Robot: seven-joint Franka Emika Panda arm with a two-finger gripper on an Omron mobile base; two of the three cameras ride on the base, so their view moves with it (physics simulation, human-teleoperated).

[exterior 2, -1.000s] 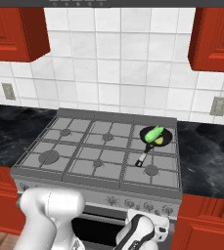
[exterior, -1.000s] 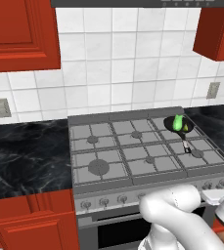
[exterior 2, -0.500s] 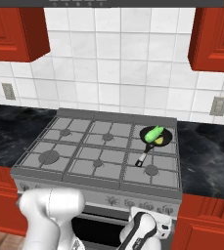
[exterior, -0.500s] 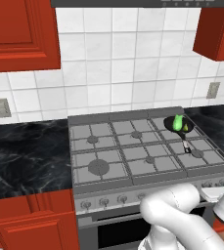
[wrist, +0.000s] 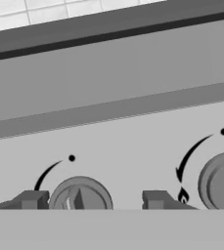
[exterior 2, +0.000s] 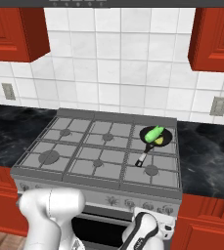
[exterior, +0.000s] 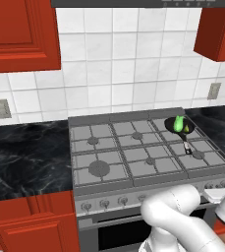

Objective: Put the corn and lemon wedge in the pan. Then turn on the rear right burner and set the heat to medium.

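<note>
While the white arm [exterior: 182, 221] rises at 5 o'clock in the left base view, the grey stove [exterior: 143, 152] sits set into the black marble desk [exterior: 25, 152], and the pan [exterior: 179, 126] rests on the grate at the stove's far right corner, over the rear right burner, which the pan hides. Green corn [exterior: 178, 123] lies in the pan with the lemon wedge [exterior: 186, 129] just beside it at 4 o'clock, and the pan's handle [exterior: 186, 144] points toward the front edge. Red cabinets [exterior: 20, 34] hang at 10 and 2 o'clock over white wall tiles [exterior: 128, 59], and a row of knobs [exterior: 114, 202] lines the stove's front panel. From the right base view the pan [exterior 2: 155, 136] sits at the far right of the grates, the corn [exterior 2: 154, 132] and lemon wedge [exterior 2: 159, 140] touching inside it, with a wall outlet [exterior 2: 217, 105] at 3 o'clock. Seen from the hand view, the claw [wrist: 95, 199] is close against the front panel, its jaws apart on either side of a round grey knob [wrist: 79, 195] without clearly clamping it; a second knob [wrist: 221, 183] stands at 3 o'clock beside a small flame mark [wrist: 183, 194].
</note>
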